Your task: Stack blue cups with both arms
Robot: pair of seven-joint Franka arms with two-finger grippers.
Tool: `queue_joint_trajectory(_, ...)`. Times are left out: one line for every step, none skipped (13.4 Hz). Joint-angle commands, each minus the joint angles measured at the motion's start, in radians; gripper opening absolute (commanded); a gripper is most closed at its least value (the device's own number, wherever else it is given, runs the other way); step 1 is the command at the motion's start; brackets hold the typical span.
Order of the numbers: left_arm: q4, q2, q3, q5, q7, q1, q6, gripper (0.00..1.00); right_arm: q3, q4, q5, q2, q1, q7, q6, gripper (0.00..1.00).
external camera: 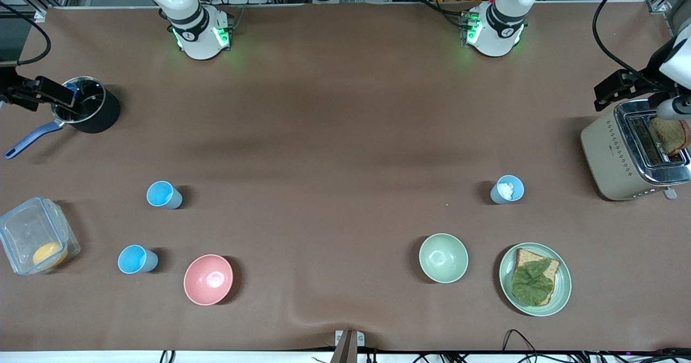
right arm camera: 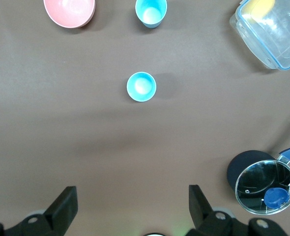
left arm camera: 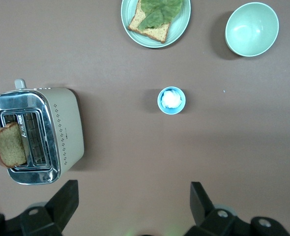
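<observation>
Cups are set apart upright: two sky-blue cups [external camera: 163, 194] [external camera: 137, 259] toward the right arm's end, one filled cup [external camera: 507, 189] toward the left arm's. Left gripper [left arm camera: 132, 206] and right gripper [right arm camera: 131, 209] are held spread, empty, overhead, presumably for approach.

Bare table [external camera: 334, 136] surrounds each blue cup [external camera: 163, 194]; toaster [external camera: 626, 149] stands well apart.
</observation>
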Motion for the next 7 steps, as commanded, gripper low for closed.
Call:
queue_joint_trajectory(0.016,0.008,0.000,-0.038,0.022,0.013,-0.003,1.00,0.012,0.018,-0.018,0.012,-0.018,0.007,-0.002,1.00)
queue_joint_trajectory(0.018,0.015,0.000,-0.038,0.019,0.013,-0.003,1.00,0.012,0.018,-0.018,0.013,-0.018,0.006,-0.002,1.00)
queue_joint_trajectory(0.018,0.020,0.000,-0.038,0.019,0.013,-0.003,1.00,0.012,0.018,-0.018,0.013,-0.018,0.004,-0.002,1.00)
queue_joint_trajectory(0.018,0.023,0.000,-0.038,0.021,0.015,-0.003,1.00,0.012,0.018,-0.018,0.013,-0.016,0.004,-0.002,1.00)
queue_joint_trajectory(0.018,0.040,0.000,-0.047,0.025,0.018,0.001,1.00,0.012,0.018,-0.018,0.013,-0.015,0.004,-0.002,1.00)
queue_joint_trajectory(0.012,0.054,0.000,-0.061,0.028,0.031,0.012,1.00,0.012,0.017,-0.018,0.015,-0.012,0.001,-0.002,1.00)
queue_joint_trajectory(-0.023,0.063,-0.001,-0.091,0.034,0.059,0.073,1.00,0.013,0.018,-0.019,0.031,-0.007,0.003,-0.004,1.00)
